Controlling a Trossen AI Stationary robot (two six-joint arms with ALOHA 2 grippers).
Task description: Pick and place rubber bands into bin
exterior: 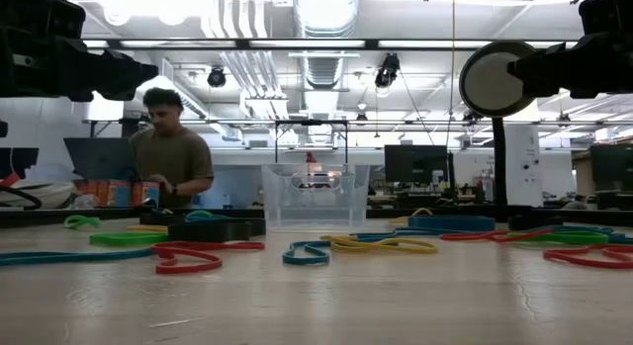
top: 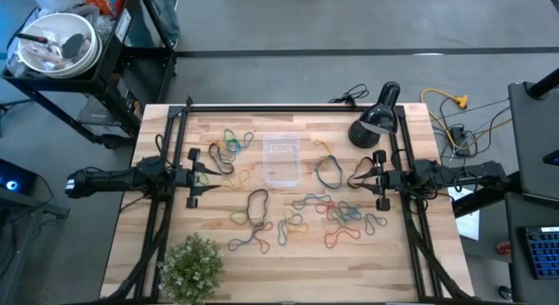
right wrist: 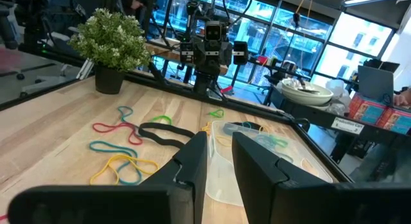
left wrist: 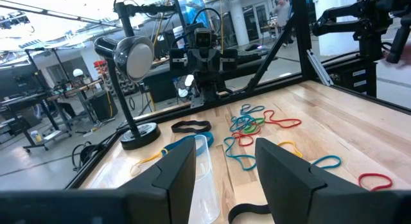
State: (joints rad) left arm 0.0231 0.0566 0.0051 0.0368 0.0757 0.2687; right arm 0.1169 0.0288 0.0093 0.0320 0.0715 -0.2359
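- Here the high view alone lays out the whole light wooden tabletop (top: pixel 288 261): a small green potted plant (top: pixel 192 263) sits at its near edge toward the left corner, and thin rubber bands (top: pixel 336 213) in black, blue, red, yellow and green lie loose across the near half, thickest toward the right edge.
- Farther in, the clear, rectangular plastic bin (top: pixel 282 160) stands about midway between the side edges, its long axis running from the near edge toward the far edge, open side up; a second bunch of bands lies toward the left edge and a black loop just to its left.
- The left gripper (top: pixel 194 176) hangs over the left edge and the right gripper (top: pixel 377 176) over the right edge, facing each other across the bin, neither touching anything.
- A black desk lamp (top: pixel 374 123) stands at the far right corner.
- The left wrist view adds that its dark fingers (left wrist: pixel 173 176) stand spread with nothing between them; the right wrist view shows its fingers (right wrist: pixel 192 163) with a narrower gap, also empty.
- The low view shows the bands lying flat on the wood, the bin's see-through walls behind them, and a person (exterior: pixel 170 152) in the room beyond the far edge.
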